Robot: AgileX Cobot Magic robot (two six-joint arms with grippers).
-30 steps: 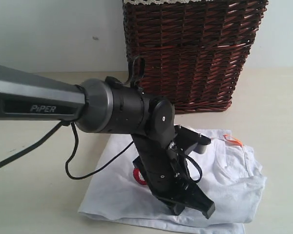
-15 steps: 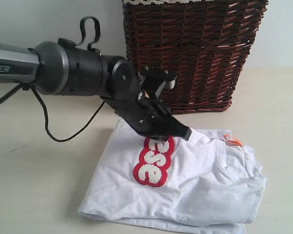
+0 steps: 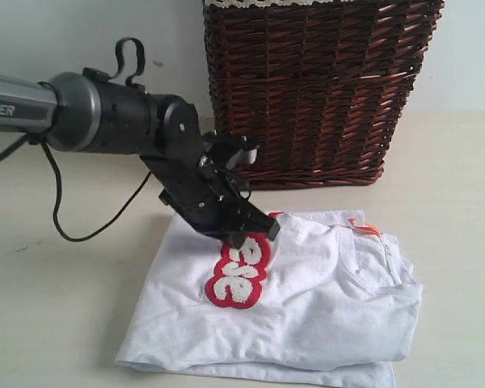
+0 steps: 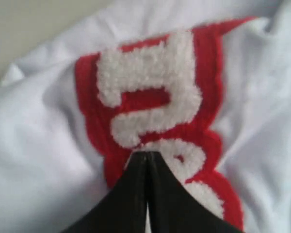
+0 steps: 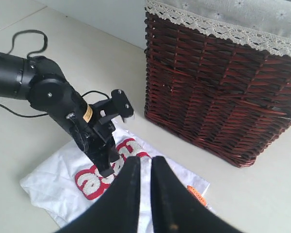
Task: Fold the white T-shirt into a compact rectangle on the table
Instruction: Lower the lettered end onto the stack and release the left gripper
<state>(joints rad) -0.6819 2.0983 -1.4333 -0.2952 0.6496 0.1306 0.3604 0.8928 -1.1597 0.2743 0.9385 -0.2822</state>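
Note:
The white T-shirt lies folded on the table, with its red-outlined lettering facing up and the orange neck tag at the far right. My left gripper is shut, and its tip is moving just above the top of the lettering. In the left wrist view its jaws meet with no cloth between them. My right gripper hangs high above the shirt, nearly closed with a thin slit and nothing in it. It is outside the exterior view.
A dark brown wicker basket stands right behind the shirt, with a lace-trimmed lining at its rim. The left arm's black cable loops over the table to the left. Bare table lies left of the shirt.
The left arm swung back from the shirt's front edge, uncovering the lettering. Its gripper rose a little and is now above the lettering's top. The shirt slid a little to the left.

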